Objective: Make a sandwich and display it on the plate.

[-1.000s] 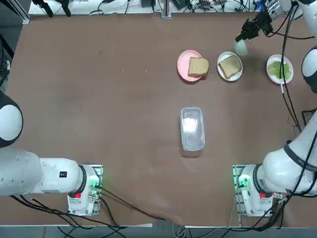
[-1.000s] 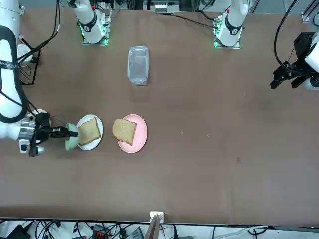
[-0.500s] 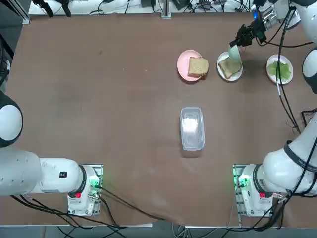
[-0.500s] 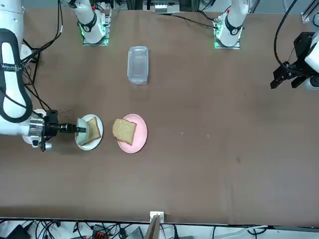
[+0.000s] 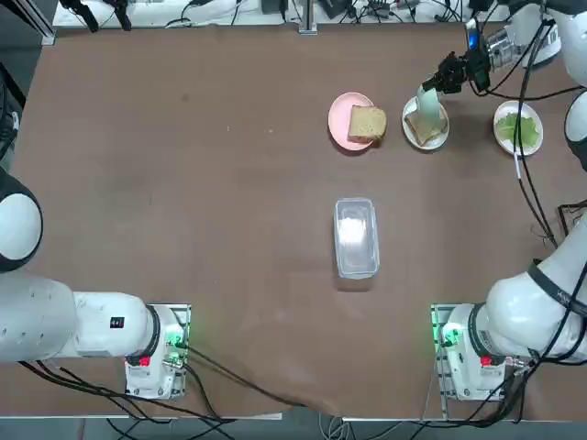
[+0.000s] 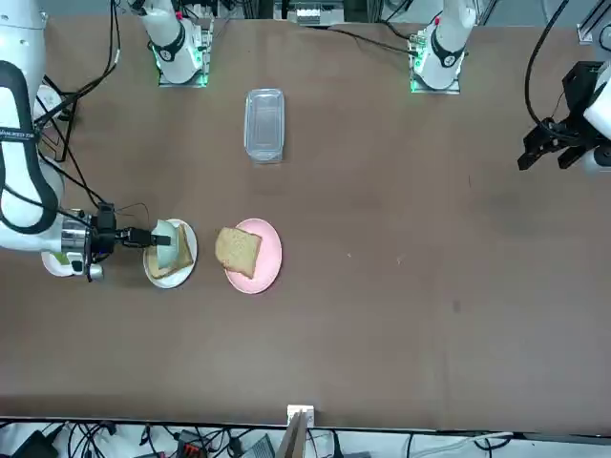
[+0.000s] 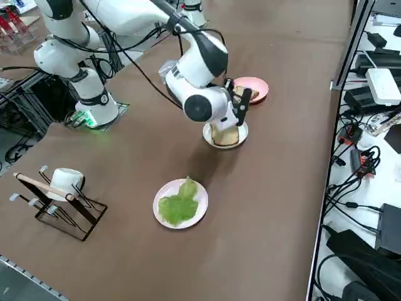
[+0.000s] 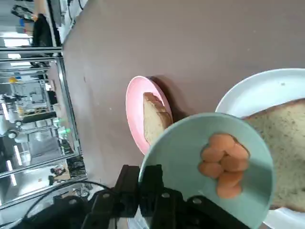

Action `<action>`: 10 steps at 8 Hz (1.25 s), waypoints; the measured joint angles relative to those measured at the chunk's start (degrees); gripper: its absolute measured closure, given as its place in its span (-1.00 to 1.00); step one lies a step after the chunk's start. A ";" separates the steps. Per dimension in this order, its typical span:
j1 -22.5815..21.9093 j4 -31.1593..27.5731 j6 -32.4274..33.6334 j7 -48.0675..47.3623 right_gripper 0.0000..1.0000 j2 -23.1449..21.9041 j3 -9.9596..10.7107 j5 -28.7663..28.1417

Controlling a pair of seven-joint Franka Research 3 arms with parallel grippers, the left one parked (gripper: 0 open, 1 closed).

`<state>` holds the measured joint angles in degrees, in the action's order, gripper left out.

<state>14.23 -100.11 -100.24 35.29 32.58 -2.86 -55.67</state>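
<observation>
One small pale-green bowl [image 8: 209, 169] of orange slices [image 8: 223, 164] tips over the bread slice [image 5: 423, 125] on the white round plate [image 5: 440, 139], right end effector [image 5: 438, 79] clenched on its rim.

matt brown table [image 5: 183, 183]; clear glossy plastic container [image 5: 356, 236]; porous bread [image 5: 366, 122].

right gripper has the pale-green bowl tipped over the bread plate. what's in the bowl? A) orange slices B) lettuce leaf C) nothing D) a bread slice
A: the right wrist view shows a cluster of orange slices inside the pale-green bowl, which the right gripper holds by its rim, tilted over the bread slice on the white plate; the lettuce lies on another white plate.
</observation>
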 joint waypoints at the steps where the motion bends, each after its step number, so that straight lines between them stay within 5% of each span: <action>1: 0.83 -0.27 1.30 2.40 0.91 1.06 0.01 -2.29; 10: 4.27 -0.21 3.17 8.80 0.91 3.99 0.01 -8.47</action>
<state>18.50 -100.32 -97.07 44.09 36.57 -2.85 -64.14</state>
